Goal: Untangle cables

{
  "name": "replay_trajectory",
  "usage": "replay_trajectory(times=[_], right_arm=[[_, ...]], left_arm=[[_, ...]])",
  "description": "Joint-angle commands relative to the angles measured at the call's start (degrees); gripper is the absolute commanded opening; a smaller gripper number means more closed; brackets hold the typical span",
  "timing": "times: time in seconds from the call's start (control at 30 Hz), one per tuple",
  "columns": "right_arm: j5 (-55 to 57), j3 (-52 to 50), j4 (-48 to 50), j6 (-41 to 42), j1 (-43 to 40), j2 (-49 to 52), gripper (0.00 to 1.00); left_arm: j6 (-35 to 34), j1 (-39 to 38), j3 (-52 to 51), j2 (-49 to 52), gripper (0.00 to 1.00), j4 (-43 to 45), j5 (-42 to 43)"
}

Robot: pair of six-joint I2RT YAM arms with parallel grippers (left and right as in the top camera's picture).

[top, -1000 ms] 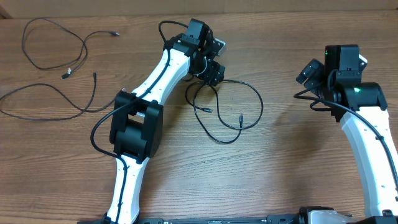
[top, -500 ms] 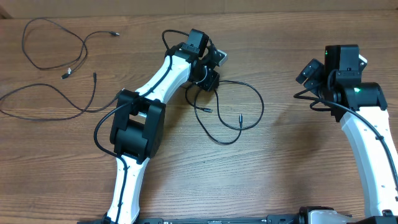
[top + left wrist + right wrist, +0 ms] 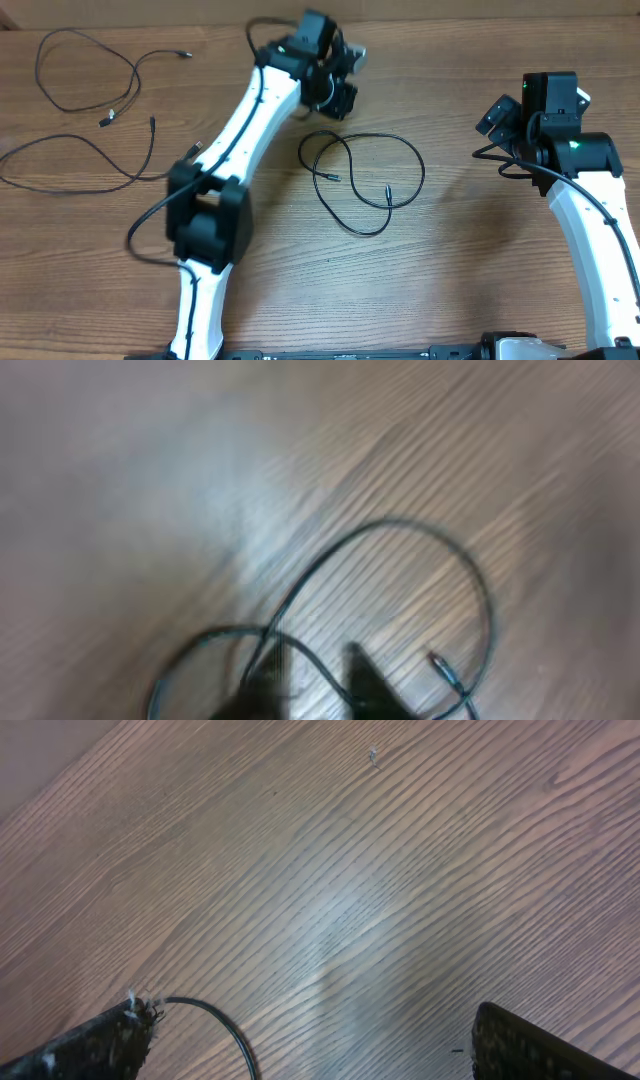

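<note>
Overhead, one looped cable [image 3: 421, 172] lies flat on the wooden table [image 3: 460, 270] at centre, just nearer than the blurred left gripper [image 3: 340, 100]. Its fingers [image 3: 368, 678] stand a little apart with nothing between them. Two more cables [image 3: 136, 75] lie at the far left. The right gripper [image 3: 310, 1045] hangs wide open and empty, well right of the loop.

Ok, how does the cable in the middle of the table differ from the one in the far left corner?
The middle cable lies just beside the left hand; the corner cable is well away from it. The middle cable's two plug ends sit inside its own loop; the corner cable's ends stick out past its loop. Both are thin, black, looped, and lie loose on the wooden table.
</note>
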Motion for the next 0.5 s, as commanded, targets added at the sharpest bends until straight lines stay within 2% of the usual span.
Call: replay_trajectory(times=[0.0,0.03,0.1,0.13,0.17,0.2,0.27,0.37,0.47], right_arm=[[0.1,0.5,0.2,0.2,0.0,-0.4,1.0],[0.1,0.5,0.2,0.2,0.0,-0.4,1.0],[0.1,0.5,0.2,0.2,0.0,-0.4,1.0],[0.1,0.5,0.2,0.2,0.0,-0.4,1.0],[0.1,0.5,0.2,0.2,0.0,-0.4,1.0],[0.1,0.5,0.2,0.2,0.0,-0.4,1.0],[0.1,0.5,0.2,0.2,0.0,-0.4,1.0],[0.1,0.5,0.2,0.2,0.0,-0.4,1.0],[0.1,0.5,0.2,0.2,0.0,-0.4,1.0]], left_arm=[[3.9,0.0,2.6,-4.9,0.61,-2.6,0.3],[4.5,0.0,1.9,-3.9,0.67,-3.4,-1.0],[5.8,0.0,0.3,-2.1,0.71,-3.2,-1.9],[6.3,0.0,-0.4,-1.0,0.77,-2.7,-1.9],[6.6,0.0,-0.8,1.0,0.89,-2.3,-1.9],[6.6,0.0,-0.8,2.6,0.96,-2.0,-1.9],[7.2,-0.1,-0.8,6.0,0.96,-0.8,-1.7],[11.0,-0.2,-0.8,11.8,0.91,1.6,-1.6],[11.4,-0.2,-0.8,13.8,0.85,2.5,-1.7]])
